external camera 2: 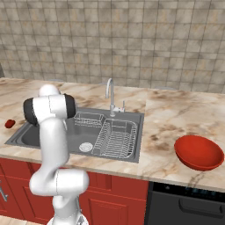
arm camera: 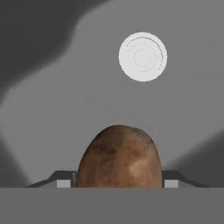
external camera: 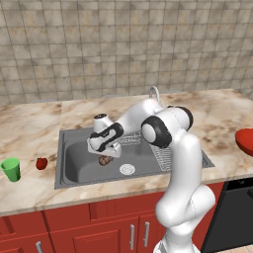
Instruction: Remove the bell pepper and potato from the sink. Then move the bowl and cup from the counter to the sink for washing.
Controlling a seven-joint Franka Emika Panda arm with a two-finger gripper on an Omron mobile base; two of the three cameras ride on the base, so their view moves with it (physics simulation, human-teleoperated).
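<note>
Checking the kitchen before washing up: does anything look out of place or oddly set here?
Yes: the bowl sits tilted on the counter to the right of the sink. A potato is in the sink, between the pincer's fingertips. Nothing looks spilled or damaged.

A wall of square beige-brown stone tiles [external camera: 99, 44] rises behind a tan and cream marbled stone countertop [external camera: 29, 128]. Below the counter run glossy red cabinet fronts [external camera: 104, 227] with slim metal bar handles [external camera: 132, 237]. To the right of them stands a black dishwasher front [external camera 2: 189, 206]. The light is even and soft.
</note>
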